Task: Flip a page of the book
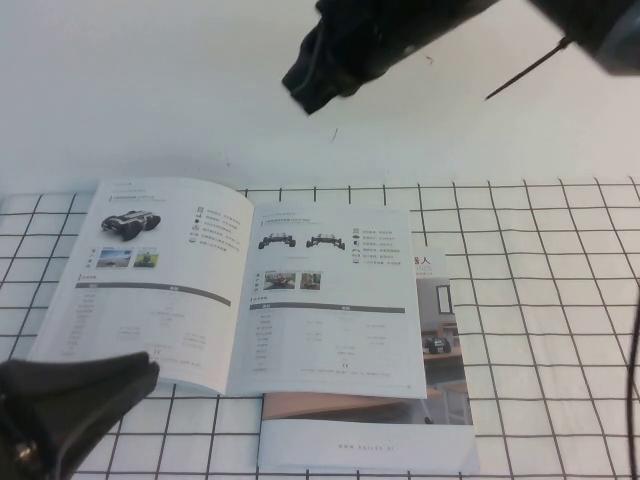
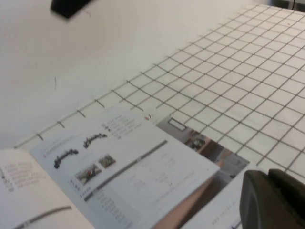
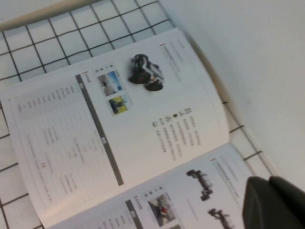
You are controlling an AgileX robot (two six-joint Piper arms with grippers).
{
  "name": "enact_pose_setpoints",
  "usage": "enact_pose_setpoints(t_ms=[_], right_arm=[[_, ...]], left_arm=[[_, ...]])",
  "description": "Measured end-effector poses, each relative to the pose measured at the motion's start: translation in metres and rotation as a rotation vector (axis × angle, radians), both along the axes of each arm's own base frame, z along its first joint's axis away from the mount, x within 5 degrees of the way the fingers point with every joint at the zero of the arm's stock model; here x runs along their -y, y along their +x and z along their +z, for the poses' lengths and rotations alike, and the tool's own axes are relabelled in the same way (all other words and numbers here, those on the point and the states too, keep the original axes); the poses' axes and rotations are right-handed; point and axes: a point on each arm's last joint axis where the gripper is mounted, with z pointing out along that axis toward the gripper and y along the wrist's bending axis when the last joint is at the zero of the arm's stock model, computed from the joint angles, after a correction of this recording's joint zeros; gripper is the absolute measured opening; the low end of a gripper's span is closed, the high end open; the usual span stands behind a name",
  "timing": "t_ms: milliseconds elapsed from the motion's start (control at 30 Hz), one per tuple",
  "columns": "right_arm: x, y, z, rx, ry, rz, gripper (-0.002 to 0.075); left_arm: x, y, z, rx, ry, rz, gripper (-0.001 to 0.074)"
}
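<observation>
The book [image 1: 330, 300] lies open and flat on the gridded table. It also shows in the left wrist view [image 2: 133, 176] and the right wrist view [image 3: 119, 133]. The page [image 1: 150, 280] lies on the left side, white face up with a robot photo and a table. My left gripper [image 1: 145, 368] is shut and empty, near the table's front edge just off the page's front left corner. Its fingers [image 2: 259, 195] are pressed together. My right gripper [image 1: 305, 90] is shut and empty, raised high above the book's far edge. Its fingers [image 3: 262, 200] are together.
A second booklet [image 1: 445, 340] with the same classroom cover lies under the open book. It sticks out at the right and front. The black grid cloth [image 1: 540, 300] covers the table, and a bare white strip [image 1: 150, 90] runs behind it.
</observation>
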Motion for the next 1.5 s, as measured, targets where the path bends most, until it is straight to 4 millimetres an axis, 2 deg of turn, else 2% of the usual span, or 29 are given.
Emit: enact_pose_setpoints(t_ms=[133, 333, 433, 600, 700, 800, 1033, 1200, 1333, 1500], right_arm=[[0.030, -0.033, 0.058, 0.088, -0.020, -0.061, -0.0002], [0.077, -0.091, 0.124, 0.195, -0.038, -0.137, -0.0002], [0.100, -0.123, 0.149, 0.243, -0.021, -0.165, -0.0002], [0.137, -0.176, 0.166, 0.289, 0.005, -0.211, -0.0002], [0.154, -0.200, 0.159, 0.296, 0.025, -0.250, -0.0002], [0.169, -0.223, 0.141, 0.302, 0.059, -0.277, -0.0002], [0.202, -0.283, 0.081, 0.296, 0.137, -0.277, -0.0002], [0.223, -0.317, 0.037, 0.291, 0.198, -0.307, -0.0002], [0.227, -0.324, 0.007, 0.279, 0.236, -0.320, -0.0002], [0.225, -0.321, -0.009, 0.253, 0.248, -0.331, -0.0002]], left_arm=[[-0.007, -0.014, -0.004, -0.067, 0.011, 0.026, -0.0003], [-0.012, -0.035, -0.008, -0.135, 0.022, -0.005, -0.0003], [-0.014, -0.045, -0.010, -0.156, 0.034, -0.030, -0.0003], [-0.015, -0.054, -0.012, -0.176, 0.036, -0.047, -0.0003], [-0.016, -0.054, -0.012, -0.181, 0.028, -0.043, -0.0003], [-0.016, -0.054, -0.012, -0.190, 0.024, -0.032, -0.0003], [-0.017, -0.053, -0.013, -0.196, 0.027, -0.017, -0.0003], [-0.017, -0.053, -0.013, -0.196, 0.027, -0.017, -0.0003], [-0.017, -0.053, -0.012, -0.191, 0.024, -0.014, -0.0003], [-0.017, -0.053, -0.012, -0.188, 0.021, -0.012, -0.0003]])
